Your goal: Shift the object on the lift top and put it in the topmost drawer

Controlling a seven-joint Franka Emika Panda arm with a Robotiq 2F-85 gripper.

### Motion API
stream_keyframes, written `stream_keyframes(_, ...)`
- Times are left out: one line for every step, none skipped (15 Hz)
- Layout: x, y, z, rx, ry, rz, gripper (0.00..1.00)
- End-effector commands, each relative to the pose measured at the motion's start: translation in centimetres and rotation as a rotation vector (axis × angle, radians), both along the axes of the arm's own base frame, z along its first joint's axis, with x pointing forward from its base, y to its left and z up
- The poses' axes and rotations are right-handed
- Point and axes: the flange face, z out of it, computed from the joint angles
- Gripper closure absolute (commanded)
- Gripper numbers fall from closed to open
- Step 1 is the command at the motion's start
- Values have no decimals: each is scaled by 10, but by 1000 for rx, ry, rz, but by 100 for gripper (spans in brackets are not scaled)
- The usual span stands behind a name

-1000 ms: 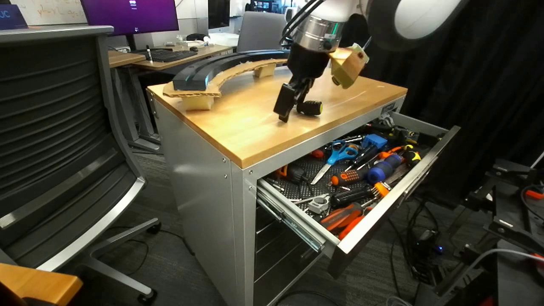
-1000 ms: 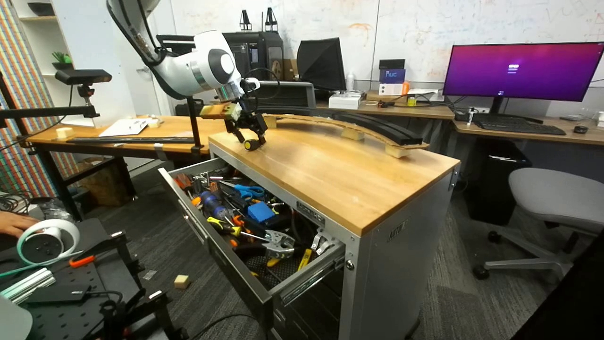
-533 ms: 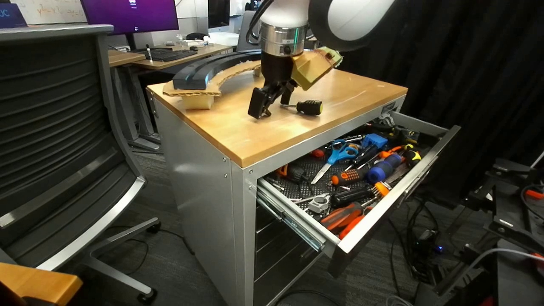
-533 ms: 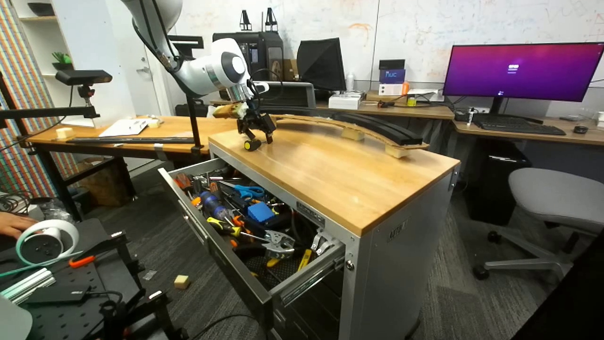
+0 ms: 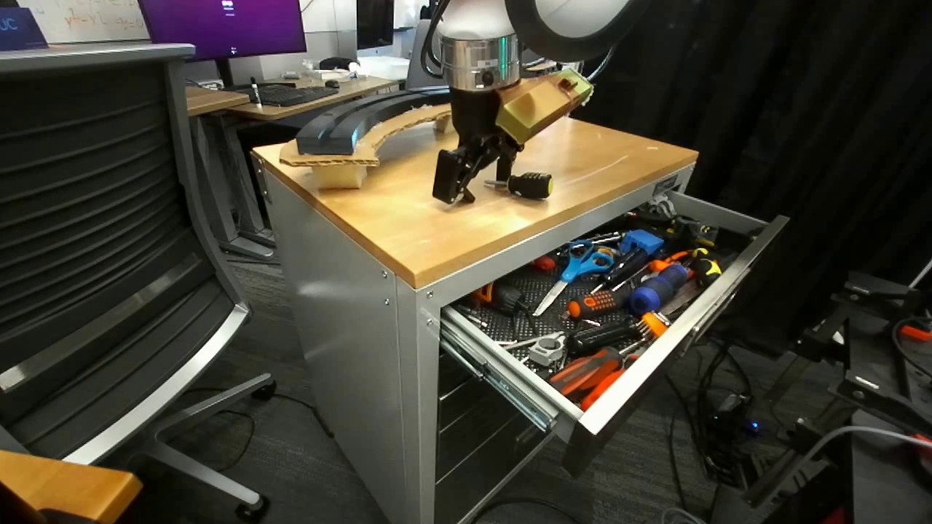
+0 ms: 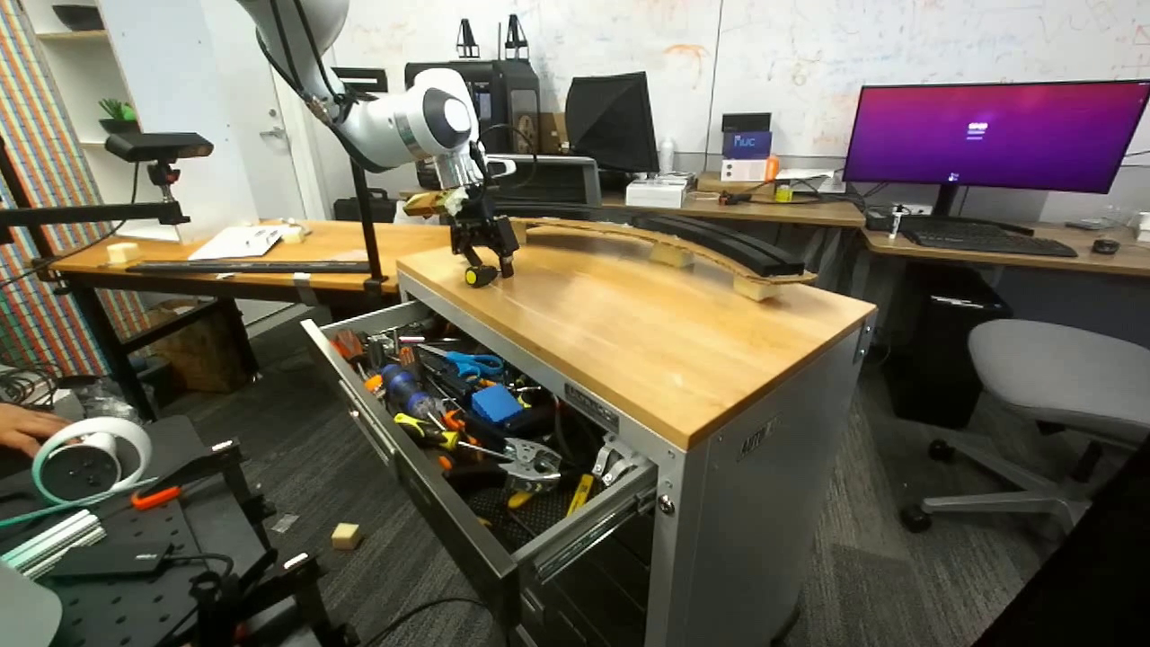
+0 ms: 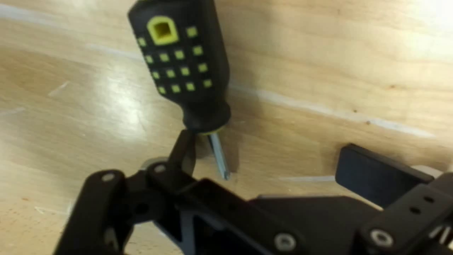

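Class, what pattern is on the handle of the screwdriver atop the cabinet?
The handle is black with rows of yellow squares, clearest in the wrist view.

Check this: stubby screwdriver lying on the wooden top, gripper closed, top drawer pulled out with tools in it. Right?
Not quite: the gripper is open, not closed. The wrist view shows its fingers well apart. The rest is right: the stubby screwdriver lies on the wooden top, and the top drawer is pulled out with tools in it.
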Motion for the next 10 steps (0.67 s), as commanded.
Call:
stream_keyframes(-8,-20,-6,-83,58,-93,1)
stream_keyframes(-11,-24,-7,-102,82,-113,26)
stream_keyframes(-9,-28,-7,-107,95,-126,26)
stream_keyframes(-11,-30,-6,-115,107,-139,30)
stream_keyframes(-12,-32,-6,-127,120,-149,37)
stream_keyframes(-14,-35,-6,-136,129,-160,47)
stream_keyframes(-15,-37,-7,-139,135,-166,54)
stream_keyframes(-16,-38,-7,-138,144,-171,62)
stream_keyframes(-17,-39,-8,-142,154,-176,69)
stream_keyframes(-20,-39,-8,-144,166,-176,77)
